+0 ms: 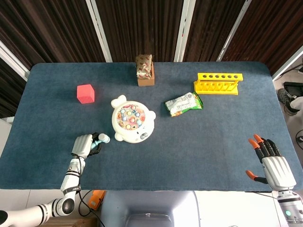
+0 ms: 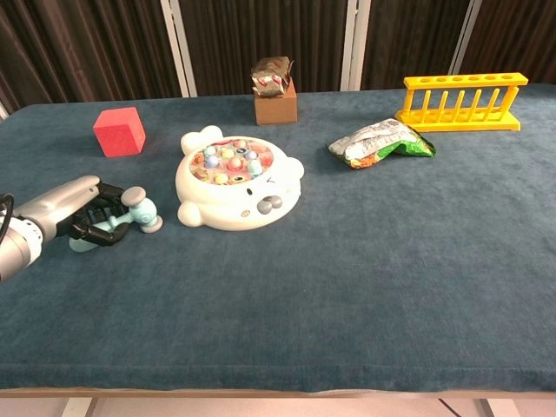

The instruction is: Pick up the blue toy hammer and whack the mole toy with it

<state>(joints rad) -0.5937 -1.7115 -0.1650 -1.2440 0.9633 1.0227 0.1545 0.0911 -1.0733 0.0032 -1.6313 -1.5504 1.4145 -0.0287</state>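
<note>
Chest view: light-blue plastic toy hammer (image 2: 130, 217) gripped in left hand (image 2: 82, 213), fingers curled round handle, grey-capped head just left of white bear-shaped mole toy with coloured pegs (image 2: 236, 180), not touching. Hammer low over dark blue felt table (image 2: 347, 278). Head view: right hand (image 1: 274, 163) seen at near right table edge, orange-tipped fingers spread, nothing held.

Lab (curtained), test-tube rack (image 1: 218, 83), cloth-covered table (image 1: 208, 142)

Bright, even overhead light, soft short shadows, both views sharp, slight bending of lines at the head view's edges.
</note>
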